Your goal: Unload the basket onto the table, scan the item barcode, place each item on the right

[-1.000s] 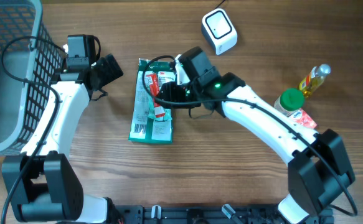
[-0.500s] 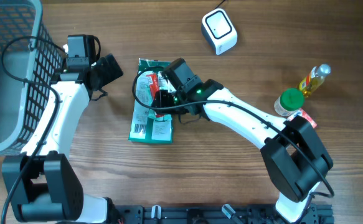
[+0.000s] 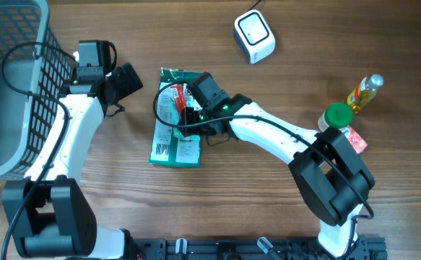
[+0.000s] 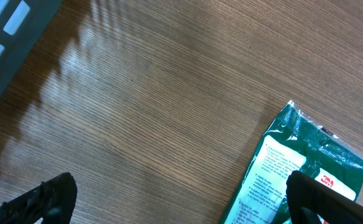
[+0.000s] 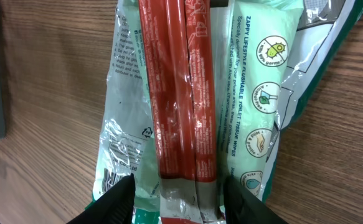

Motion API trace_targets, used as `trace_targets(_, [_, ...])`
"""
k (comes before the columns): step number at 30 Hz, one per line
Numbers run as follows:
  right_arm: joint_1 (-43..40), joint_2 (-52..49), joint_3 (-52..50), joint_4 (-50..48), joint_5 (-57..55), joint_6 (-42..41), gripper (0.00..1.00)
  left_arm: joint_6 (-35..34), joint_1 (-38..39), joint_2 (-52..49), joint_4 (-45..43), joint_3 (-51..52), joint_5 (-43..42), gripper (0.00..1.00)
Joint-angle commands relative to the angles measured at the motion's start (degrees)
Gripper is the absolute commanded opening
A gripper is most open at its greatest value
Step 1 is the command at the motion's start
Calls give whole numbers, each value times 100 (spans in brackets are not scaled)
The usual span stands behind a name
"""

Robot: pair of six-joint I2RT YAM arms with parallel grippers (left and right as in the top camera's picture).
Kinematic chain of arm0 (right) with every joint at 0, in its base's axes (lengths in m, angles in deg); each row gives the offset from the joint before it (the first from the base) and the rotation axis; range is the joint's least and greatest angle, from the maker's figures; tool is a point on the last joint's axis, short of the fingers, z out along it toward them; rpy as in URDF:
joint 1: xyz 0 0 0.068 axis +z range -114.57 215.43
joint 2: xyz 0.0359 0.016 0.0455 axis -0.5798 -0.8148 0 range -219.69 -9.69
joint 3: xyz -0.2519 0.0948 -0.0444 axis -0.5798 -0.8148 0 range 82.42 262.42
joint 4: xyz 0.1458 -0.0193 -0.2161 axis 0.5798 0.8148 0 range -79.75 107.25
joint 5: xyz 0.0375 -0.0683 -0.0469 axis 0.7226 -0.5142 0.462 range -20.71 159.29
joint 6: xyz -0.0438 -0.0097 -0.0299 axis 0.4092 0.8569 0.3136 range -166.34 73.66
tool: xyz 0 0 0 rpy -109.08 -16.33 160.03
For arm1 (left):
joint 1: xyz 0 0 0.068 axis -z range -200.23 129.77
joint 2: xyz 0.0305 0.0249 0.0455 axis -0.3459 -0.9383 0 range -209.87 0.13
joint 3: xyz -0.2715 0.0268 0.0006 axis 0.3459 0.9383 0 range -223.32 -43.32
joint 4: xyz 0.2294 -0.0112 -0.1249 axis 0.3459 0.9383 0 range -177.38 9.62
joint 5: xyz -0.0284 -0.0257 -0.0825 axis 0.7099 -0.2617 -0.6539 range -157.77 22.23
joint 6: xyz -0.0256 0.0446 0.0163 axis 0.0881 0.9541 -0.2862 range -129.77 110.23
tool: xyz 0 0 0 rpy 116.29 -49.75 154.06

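A flat green packet (image 3: 174, 144) lies on the wooden table, with a barcode (image 3: 163, 149) near its lower left corner. On top of it lie a red sachet (image 3: 175, 100) and a pale green wipes pack (image 5: 262, 93). My right gripper (image 3: 194, 110) hovers low over this pile. In the right wrist view its two black fingers (image 5: 122, 202) straddle the lower end of the red sachet (image 5: 181, 106), with a gap on the left side, so the right gripper (image 5: 181, 202) is open. My left gripper (image 3: 126, 81) stands wide open, up and left of the packet, holding nothing (image 4: 181, 199).
A white scanner (image 3: 254, 36) sits at the back, right of centre. A grey wire basket (image 3: 8, 87) fills the far left. At the right stand a green-capped jar (image 3: 336, 118), a yellow oil bottle (image 3: 363, 92) and a red-and-white packet (image 3: 354, 139).
My right arm has lowered toward the pile of packets and its jaws have narrowed a little. The left arm has not moved.
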Motion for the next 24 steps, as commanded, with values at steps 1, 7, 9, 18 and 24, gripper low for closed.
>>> trace_targets(1, [79, -216, -59, -7, -201, -76, 45, 28, -15, 68, 0, -72, -28, 100])
trace_targets(7, [127, -267, -59, 35, -326, -76, 31, 28, -15, 68, -2, -72, -28, 100])
trace_targets(9, [125, -267, -59, 33, -326, -76, 25, 28, -15, 68, -2, -72, -26, 100])
trace_targets(18, [37, 428, -13, 160, -372, 522, 4, 28, -15, 68, 0, -72, -28, 100])
trace_targets(24, [22, 634, -15, 999, -372, 1685, 4, 28, -15, 68, -2, -72, -28, 100])
